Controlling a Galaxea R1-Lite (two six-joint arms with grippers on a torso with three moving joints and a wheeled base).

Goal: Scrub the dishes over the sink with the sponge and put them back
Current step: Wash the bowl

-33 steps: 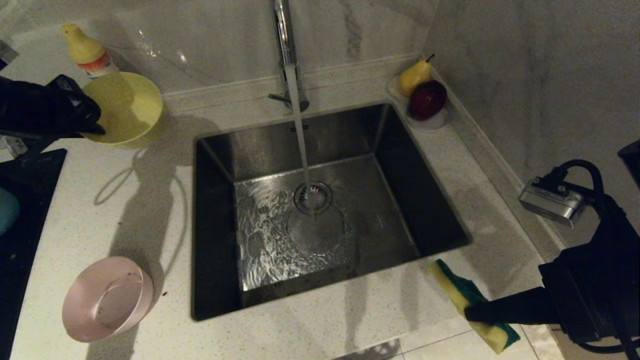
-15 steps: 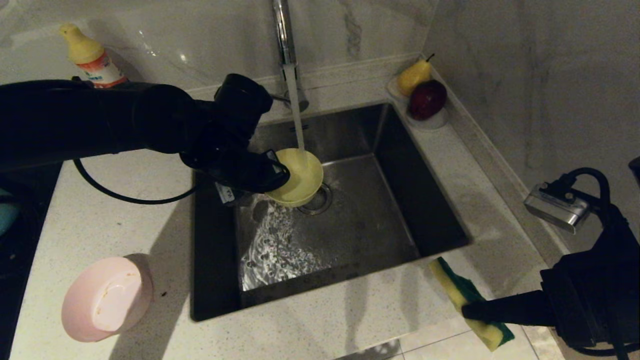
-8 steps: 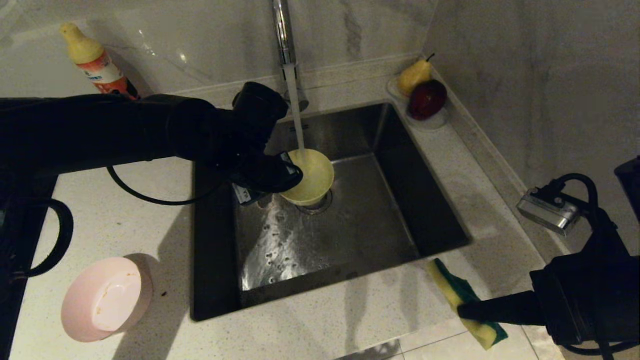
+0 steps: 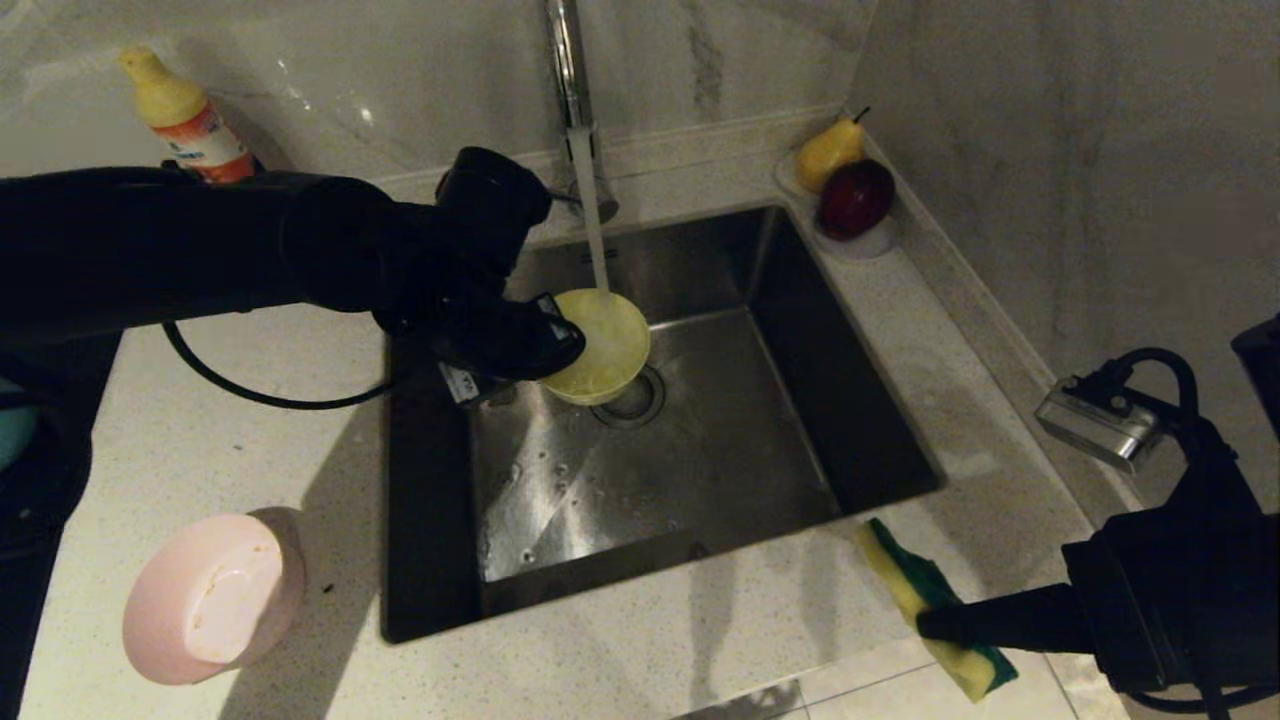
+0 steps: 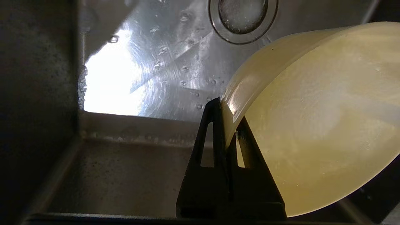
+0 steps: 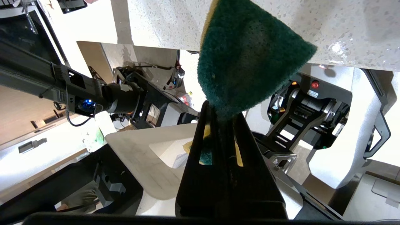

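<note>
My left gripper (image 4: 548,345) is shut on the rim of the yellow bowl (image 4: 600,345) and holds it over the sink (image 4: 700,470), under the running tap (image 4: 567,70). In the left wrist view the two fingers pinch the yellow bowl's (image 5: 312,118) wall at my left gripper (image 5: 225,120), with the drain strainer (image 5: 243,15) beyond. The pink bowl (image 4: 212,598) lies on the counter at the front left. My right gripper (image 4: 930,625) is shut on the sponge (image 4: 925,600) above the counter's front right corner. The sponge's (image 6: 250,56) green face fills the right wrist view above my right gripper (image 6: 222,117).
A detergent bottle (image 4: 180,115) stands at the back left. A white dish with a pear (image 4: 828,150) and a dark red fruit (image 4: 855,198) sits at the back right corner. A black hob (image 4: 30,470) borders the counter on the left, with a bit of teal at its edge.
My left arm swung from the back left counter to the sink with the yellow bowl, now under the water stream. The right gripper with the sponge shifted only slightly.
</note>
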